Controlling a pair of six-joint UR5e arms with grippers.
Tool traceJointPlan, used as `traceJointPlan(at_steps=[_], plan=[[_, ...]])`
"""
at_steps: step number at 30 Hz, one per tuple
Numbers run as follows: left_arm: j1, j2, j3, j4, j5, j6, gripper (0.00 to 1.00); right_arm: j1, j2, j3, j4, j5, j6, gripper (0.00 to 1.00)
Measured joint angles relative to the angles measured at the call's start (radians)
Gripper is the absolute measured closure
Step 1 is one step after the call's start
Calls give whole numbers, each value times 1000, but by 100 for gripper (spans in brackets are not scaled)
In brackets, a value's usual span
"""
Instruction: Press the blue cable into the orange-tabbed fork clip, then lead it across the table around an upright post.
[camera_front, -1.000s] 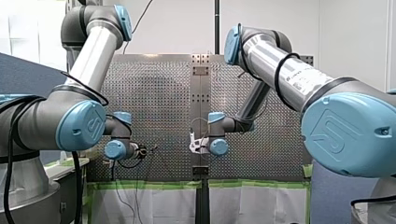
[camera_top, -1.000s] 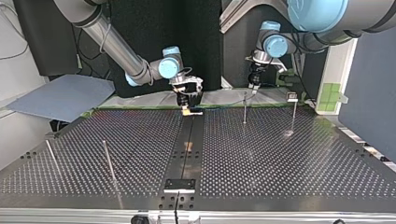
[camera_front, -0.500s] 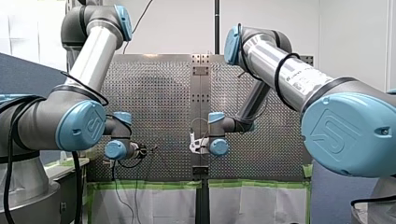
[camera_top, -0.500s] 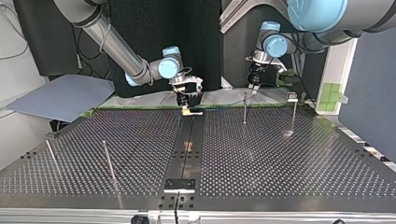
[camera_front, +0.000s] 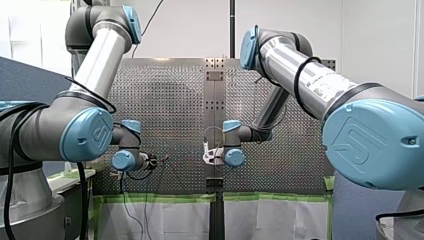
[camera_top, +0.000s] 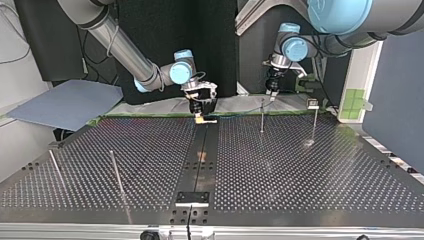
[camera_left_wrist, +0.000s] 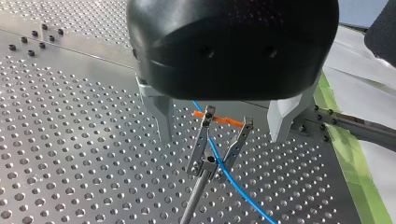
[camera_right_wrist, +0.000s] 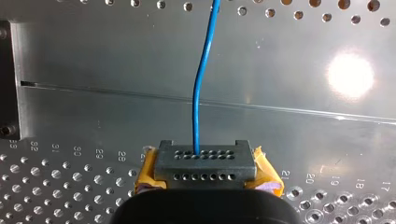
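Observation:
In the left wrist view my left gripper (camera_left_wrist: 222, 137) is open, its metal fingers (camera_left_wrist: 161, 116) standing on either side of the fork clip (camera_left_wrist: 219, 140). The clip is a thin metal fork on a post with an orange tab (camera_left_wrist: 224, 121) across its tips. The blue cable (camera_left_wrist: 229, 172) runs between the two prongs and touches neither finger. In the right wrist view my right gripper (camera_right_wrist: 208, 179) has its yellow pads (camera_right_wrist: 147, 175) shut on a dark perforated connector block (camera_right_wrist: 205, 163), from which the blue cable (camera_right_wrist: 198, 93) leads away over the plate. In the top view my right gripper (camera_top: 202, 107) is at the far middle and my left gripper (camera_top: 272, 92) further right.
Upright posts stand on the perforated table (camera_top: 300, 180): one (camera_top: 262, 117) below my left gripper, one with a small head (camera_top: 314, 120) to its right, and two leaning ones (camera_top: 116, 172) (camera_top: 56, 167) at the top view's left. A grey sheet (camera_top: 65, 102) lies off the table's far left corner.

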Motion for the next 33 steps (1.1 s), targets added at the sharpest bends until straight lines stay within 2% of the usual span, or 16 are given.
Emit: traceJointPlan(at_steps=[6,12,19,24,33], plan=[[0,0,0,-6,2,8,0,0,0,0,0,-1,0,100],[-8,0,0,-46,5,50,0,0,0,0,1,-1,0,100],[-52,0,20,-89,-14,96,0,0,1,0,1,-1,1,100],[-89,0,55,-69,-48,76,0,0,1,0,3,-2,1,100],[-160,-1,122,-68,-119,7,0,0,2,0,6,-3,1,100]])
